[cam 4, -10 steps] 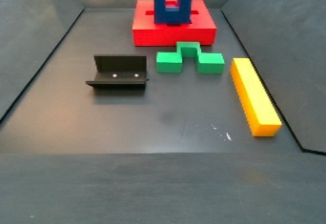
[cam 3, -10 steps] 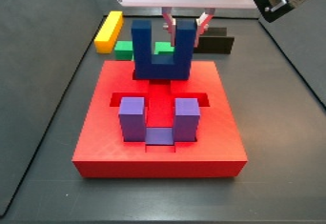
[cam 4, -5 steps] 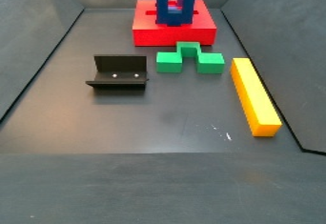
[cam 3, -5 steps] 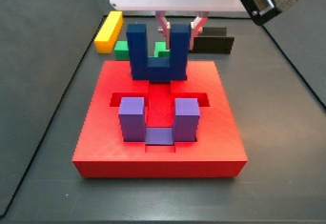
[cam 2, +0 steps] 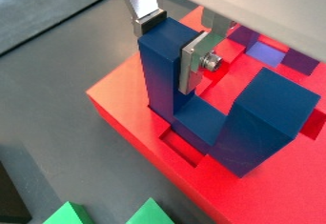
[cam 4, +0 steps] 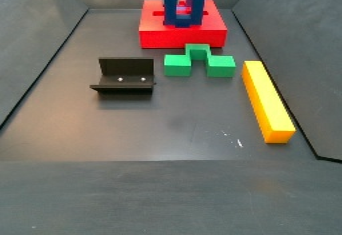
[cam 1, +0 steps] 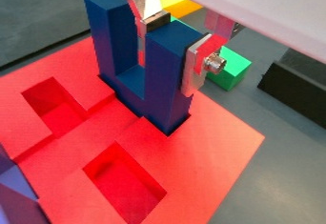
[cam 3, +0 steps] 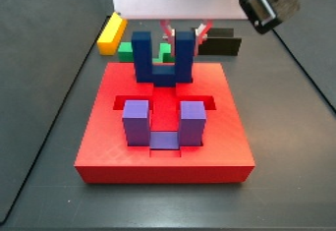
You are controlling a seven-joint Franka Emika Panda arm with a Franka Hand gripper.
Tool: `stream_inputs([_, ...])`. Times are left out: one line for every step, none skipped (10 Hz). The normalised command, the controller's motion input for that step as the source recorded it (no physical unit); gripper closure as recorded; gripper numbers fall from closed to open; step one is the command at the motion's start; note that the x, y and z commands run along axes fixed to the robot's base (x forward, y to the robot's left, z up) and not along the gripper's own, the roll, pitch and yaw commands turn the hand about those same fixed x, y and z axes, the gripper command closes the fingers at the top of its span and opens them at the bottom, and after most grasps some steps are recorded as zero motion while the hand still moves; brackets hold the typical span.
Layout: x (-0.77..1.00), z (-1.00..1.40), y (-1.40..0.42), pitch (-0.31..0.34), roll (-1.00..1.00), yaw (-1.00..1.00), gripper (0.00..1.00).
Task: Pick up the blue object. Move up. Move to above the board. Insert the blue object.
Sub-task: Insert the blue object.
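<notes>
1. Two prongs up, the blue object (cam 1: 143,61) sits low over the far end of the board (cam 3: 164,146).
2. My gripper (cam 1: 176,45) clamps one prong between its pads.
3. It looks rigid, light and smooth-sided; I judge a mid-prong hold steadiest.

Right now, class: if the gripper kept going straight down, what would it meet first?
The gripper is shut on one prong of the blue object. Below it lies the board, so the block's base would probably press into the board first; the remaining gap is unclear.
</notes>
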Motion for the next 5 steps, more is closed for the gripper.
stream_inputs([0.19, -0.45, 0.11, 0.151, 0.17, -0.03, 1.00])
stream_inputs([0.20, -0.48, 0.07, 0.167, 0.20, -0.03, 1.00])
stream_inputs([0.21, -0.44, 0.00, 0.154, 0.20, -0.03, 1.00])
stream_inputs([0.10, -0.27, 0.00, 0.084, 0.14, -0.01, 1.00])
stream_inputs([0.00, 0.00, 0.00, 0.000, 0.00, 0.00, 1.00])
